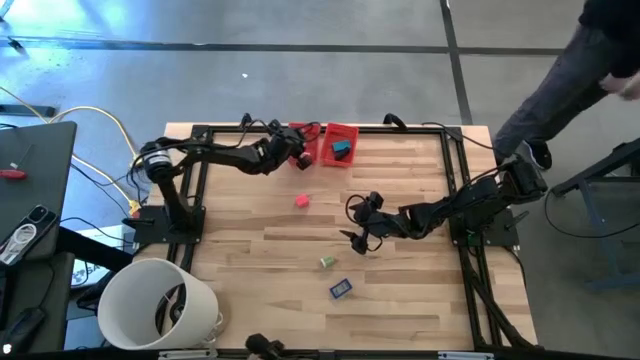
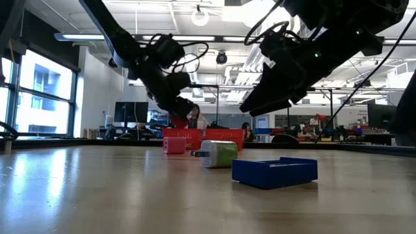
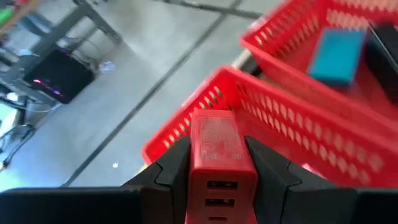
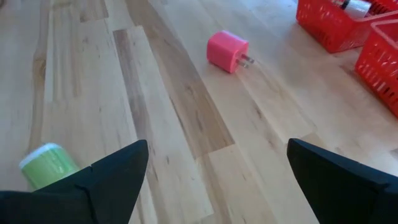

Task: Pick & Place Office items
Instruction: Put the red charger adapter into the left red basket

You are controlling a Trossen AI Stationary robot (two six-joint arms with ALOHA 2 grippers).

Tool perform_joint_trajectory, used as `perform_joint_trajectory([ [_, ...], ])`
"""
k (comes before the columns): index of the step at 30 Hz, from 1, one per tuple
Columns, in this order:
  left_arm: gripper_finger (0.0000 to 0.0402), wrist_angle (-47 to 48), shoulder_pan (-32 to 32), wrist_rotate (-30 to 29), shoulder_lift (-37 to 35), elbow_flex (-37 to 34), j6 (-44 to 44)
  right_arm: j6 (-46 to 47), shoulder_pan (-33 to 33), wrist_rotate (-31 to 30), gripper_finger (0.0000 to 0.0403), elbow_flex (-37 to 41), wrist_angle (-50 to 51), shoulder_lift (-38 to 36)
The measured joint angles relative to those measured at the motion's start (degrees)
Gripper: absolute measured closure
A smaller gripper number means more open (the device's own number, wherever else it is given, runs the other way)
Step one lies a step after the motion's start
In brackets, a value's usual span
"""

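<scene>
While left gripper [image 3: 214,180] clamps red plastic charger block [image 3: 214,146] over red mesh bin [image 3: 298,124]: placing step; next, release. Right gripper [image 4: 214,171] wide, empty, near pink plug cube [image 4: 227,51].

high view straight down over whole counter [image 1: 400,300], low view level at counter height facing far red bins [image 2: 208,136], wrist views close, right wrist and low share pink charger [image 4: 227,51]

A light wooden table [image 1: 260,290] carries two red bins [image 1: 340,143] side by side at its far edge, a pink charger [image 1: 301,201] near the middle, a green piece [image 1: 326,262] and a dark blue piece [image 1: 340,289] toward the near side.
</scene>
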State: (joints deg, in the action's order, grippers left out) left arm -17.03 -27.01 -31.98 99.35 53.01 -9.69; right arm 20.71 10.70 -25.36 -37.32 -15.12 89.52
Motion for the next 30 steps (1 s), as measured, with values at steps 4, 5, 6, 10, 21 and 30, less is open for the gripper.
perform_joint_trajectory([
  [4,0.0287,-4.7,-0.8,-0.9,2.9,0.0,2.7,0.0,0.0,0.2,0.003,0.0,-0.8,1.2],
  [5,0.0287,-5.2,-1.0,-1.0,3.3,0.0,3.7,0.0,0.0,0.2,0.003,0.0,-0.5,1.6],
  [6,0.0287,-5.1,-1.4,-1.1,3.5,0.0,5.0,0.0,0.0,0.3,0.003,0.1,0.1,1.9],
  [10,0.0287,-3.5,-2.5,-1.2,3.6,0.0,10.3,0.0,-0.7,0.4,0.003,0.0,-0.8,3.5],
  [21,0.0278,-1.2,-1.6,0.3,3.6,0.0,11.0,0.0,-0.7,0.2,0.003,0.0,-0.7,4.1],
  [30,0.0274,-0.4,-1.8,0.3,3.6,0.0,9.7,0.4,-0.7,1.7,0.003,0.0,-1.3,4.1],
])
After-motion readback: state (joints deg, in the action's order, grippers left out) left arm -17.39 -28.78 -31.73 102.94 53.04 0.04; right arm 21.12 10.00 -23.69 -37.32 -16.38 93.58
